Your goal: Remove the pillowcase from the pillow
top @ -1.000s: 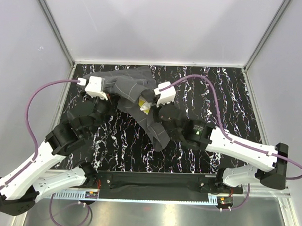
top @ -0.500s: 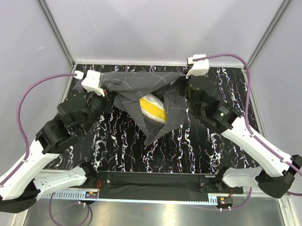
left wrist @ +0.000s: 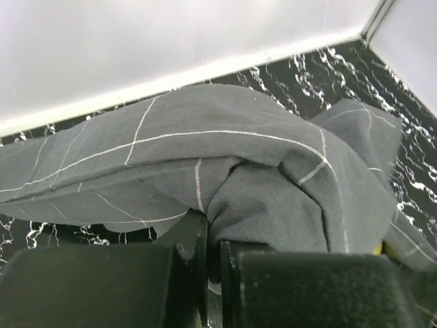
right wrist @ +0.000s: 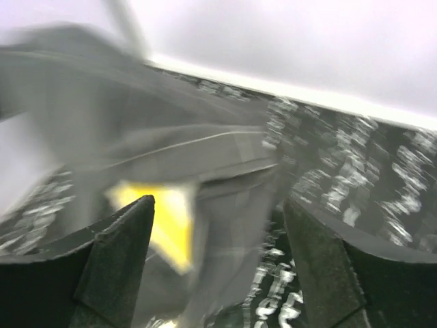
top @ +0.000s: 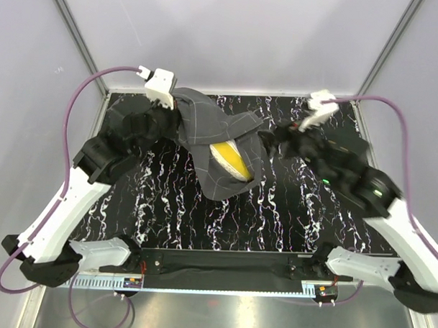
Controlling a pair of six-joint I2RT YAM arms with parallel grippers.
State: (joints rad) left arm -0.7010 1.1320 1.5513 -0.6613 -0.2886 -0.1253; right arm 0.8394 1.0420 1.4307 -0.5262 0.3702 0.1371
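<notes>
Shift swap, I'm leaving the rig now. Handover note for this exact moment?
Left hand: shut on the pillowcase, gripping its far-left end.
Right hand: open, nothing between the fingers; its view is blurred.
Pillow: mostly inside the pillowcase, yellow edge showing at the opening.
Done: pillow partly exposed.
Left: pull the pillowcase fully off.
</notes>
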